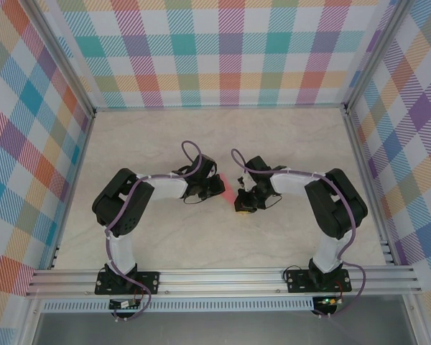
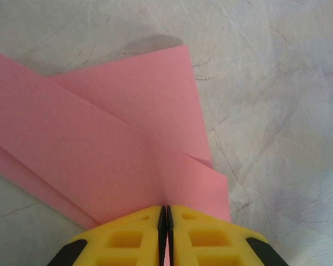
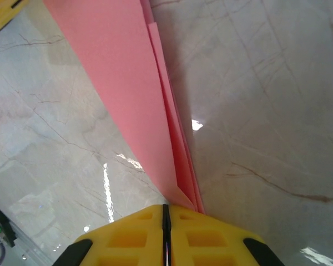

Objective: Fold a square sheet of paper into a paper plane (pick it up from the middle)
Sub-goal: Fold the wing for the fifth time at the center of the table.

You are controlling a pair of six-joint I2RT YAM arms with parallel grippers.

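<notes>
The left pincer [image 2: 166, 209] was slightly open at one edge of the folded pink paper [image 2: 116, 144]; the right pincer [image 3: 166, 208] was clamped on its layered, narrow end. The paper lay between the two pincers near the middle of the marbled bench [image 1: 165, 140].

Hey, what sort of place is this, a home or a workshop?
Probably a robotics test booth, not a home: checked walls enclose a marble-look table, and a left arm and right arm, bolted to a metal rail at its near edge, handle a pink paper.
</notes>
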